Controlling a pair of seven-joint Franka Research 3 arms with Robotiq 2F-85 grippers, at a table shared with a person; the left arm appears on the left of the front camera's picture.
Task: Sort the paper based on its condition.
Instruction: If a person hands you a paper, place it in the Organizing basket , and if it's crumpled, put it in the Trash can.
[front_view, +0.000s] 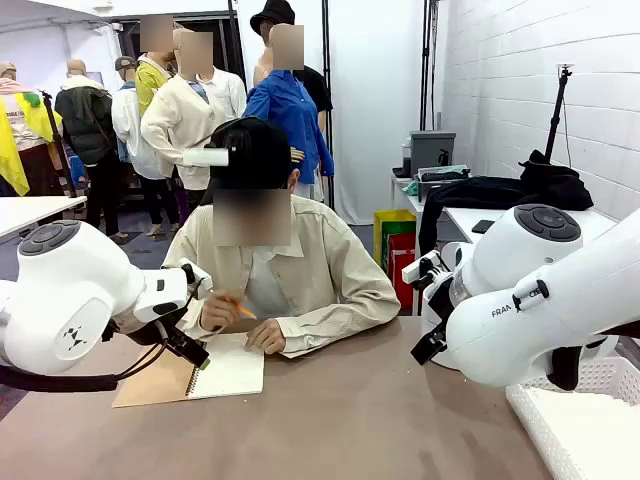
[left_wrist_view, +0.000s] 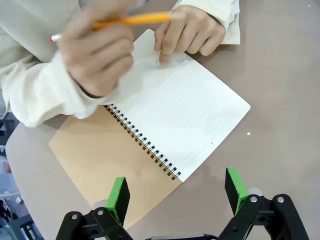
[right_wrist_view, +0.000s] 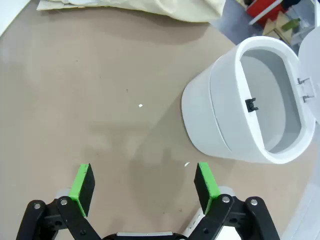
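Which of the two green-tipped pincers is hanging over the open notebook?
The left pincer: below it lies the spiral notebook with brown kraft cover, while the right pincer faces plain brown tabletop.

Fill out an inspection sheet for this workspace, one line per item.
Surface: brown table, smooth.
Job's things: loose paper nothing seen; lined pages sit bound in the open spiral notebook, a person's hand holding a pencil over it.
Clutter: white slotted basket at the right; tiny white specks.
Hands: left hand open over the notebook's spine; right hand open above bare table.
Cables: black cable under the left arm.
Surroundings: person seated opposite; white brick wall.
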